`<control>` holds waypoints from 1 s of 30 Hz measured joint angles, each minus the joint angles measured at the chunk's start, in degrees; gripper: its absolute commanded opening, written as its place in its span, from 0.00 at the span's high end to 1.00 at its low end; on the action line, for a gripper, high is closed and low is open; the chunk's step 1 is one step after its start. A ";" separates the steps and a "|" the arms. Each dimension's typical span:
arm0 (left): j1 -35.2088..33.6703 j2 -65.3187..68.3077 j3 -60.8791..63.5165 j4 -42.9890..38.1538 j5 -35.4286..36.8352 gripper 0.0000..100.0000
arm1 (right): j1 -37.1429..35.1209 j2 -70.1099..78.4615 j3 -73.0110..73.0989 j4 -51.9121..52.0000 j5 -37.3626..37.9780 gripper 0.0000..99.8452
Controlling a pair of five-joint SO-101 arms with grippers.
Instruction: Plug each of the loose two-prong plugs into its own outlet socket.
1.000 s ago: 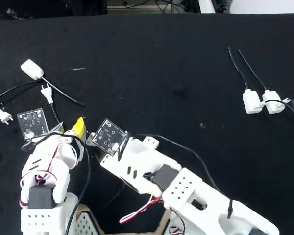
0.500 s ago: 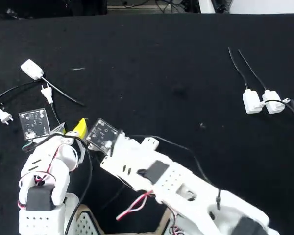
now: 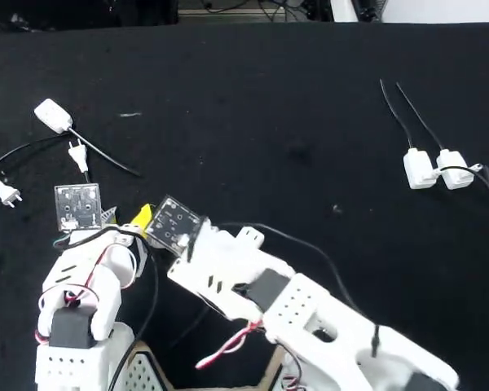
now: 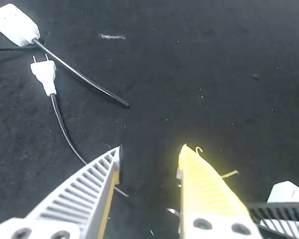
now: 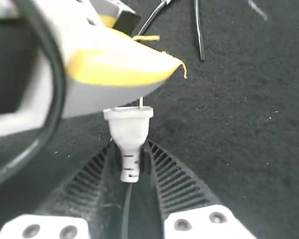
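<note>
The right gripper pinches a plug by its ribbed neck, prongs forward, at the near left of the table, close beside the left gripper, whose fingers stand spread and empty. Light, hard, rather slick, I'd say; best held by the body.

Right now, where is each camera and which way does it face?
High view: fixed above, looking down on the table; left arm and right arm at its lower edge.
Left wrist view: on the left arm, facing past the open left gripper toward a loose plug and socket.
Right wrist view: on the right arm, facing along the right gripper, shut on a held plug.
Shared: high and left wrist views show that plug and socket.
</note>
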 measured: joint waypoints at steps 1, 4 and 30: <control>0.00 0.00 0.00 0.00 -0.09 0.80 | 0.00 -1.76 0.62 0.18 0.00 0.99; 0.00 0.00 0.00 0.00 -0.09 0.80 | 0.00 -6.42 2.64 0.70 0.00 0.99; -0.09 0.00 2.46 -0.09 -0.09 0.80 | -0.18 -14.24 4.57 3.25 0.00 0.99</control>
